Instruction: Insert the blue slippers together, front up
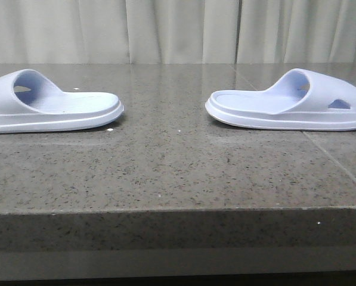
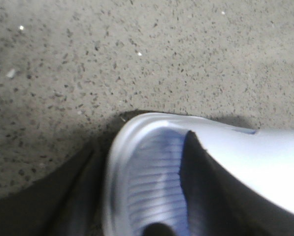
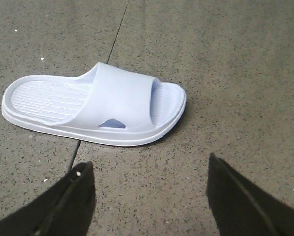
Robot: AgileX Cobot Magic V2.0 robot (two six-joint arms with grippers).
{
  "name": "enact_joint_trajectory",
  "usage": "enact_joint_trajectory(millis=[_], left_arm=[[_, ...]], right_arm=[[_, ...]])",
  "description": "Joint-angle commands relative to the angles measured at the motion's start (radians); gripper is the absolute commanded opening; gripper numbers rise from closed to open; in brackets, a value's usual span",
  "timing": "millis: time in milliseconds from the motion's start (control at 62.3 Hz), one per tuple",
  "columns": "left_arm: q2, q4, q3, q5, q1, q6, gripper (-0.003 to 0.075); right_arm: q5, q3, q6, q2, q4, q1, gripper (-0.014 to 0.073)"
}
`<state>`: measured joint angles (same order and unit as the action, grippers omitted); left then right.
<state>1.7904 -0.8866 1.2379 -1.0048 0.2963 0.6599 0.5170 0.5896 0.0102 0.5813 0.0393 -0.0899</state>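
Two pale lavender-blue slippers lie flat, sole down, heels facing each other. The left slipper [image 1: 52, 110] is cut off by the picture's left edge; the right slipper [image 1: 291, 107] lies at the right. Neither gripper shows in the front view. In the left wrist view, my left gripper [image 2: 137, 145] has its fingers [image 2: 211, 191] spread over the left slipper's ridged toe end, one outside the rim and one over the footbed; the picture is blurred. My right gripper [image 3: 149, 169] is open and empty over bare table, short of the right slipper [image 3: 97, 105].
The slippers rest on a speckled grey stone table [image 1: 166, 173] with a thick front edge [image 1: 166, 232]. A seam [image 1: 336, 161] runs through the top under the right slipper. A pale curtain [image 1: 178, 30] hangs behind.
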Motion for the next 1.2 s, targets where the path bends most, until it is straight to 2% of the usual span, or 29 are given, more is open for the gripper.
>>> enact_joint_trajectory(millis=[0,337,626,850,963,1091,1187], left_arm=[[-0.003,-0.008,0.015,-0.081,-0.012,0.0,0.0262],[0.019,-0.007,0.024,-0.126,-0.012,0.0,-0.002],[-0.068,-0.028,0.05,-0.177,-0.014,0.017,-0.002],[-0.256,-0.18,-0.134,-0.138,-0.016,0.149,-0.002],[-0.305,-0.201,-0.179,-0.141,-0.045,0.17,-0.002],[-0.309,-0.201,-0.179,-0.134,-0.094,0.174,-0.002],[-0.309,-0.199,-0.179,-0.108,-0.116,0.174,-0.002]], right_arm=[[-0.079,0.035,0.0,0.008,-0.002,0.0,0.0508],[-0.082,0.035,0.0,0.008,-0.002,0.0,0.0508],[-0.044,0.063,-0.001,0.022,-0.002,0.0,0.0508],[0.106,0.193,-0.028,0.136,-0.002,0.036,0.0508],[0.202,0.261,-0.029,0.221,-0.002,0.137,0.0508],[0.229,0.287,-0.028,0.292,0.007,0.296,0.0508],[0.232,0.29,0.013,0.355,0.107,0.399,0.0508]])
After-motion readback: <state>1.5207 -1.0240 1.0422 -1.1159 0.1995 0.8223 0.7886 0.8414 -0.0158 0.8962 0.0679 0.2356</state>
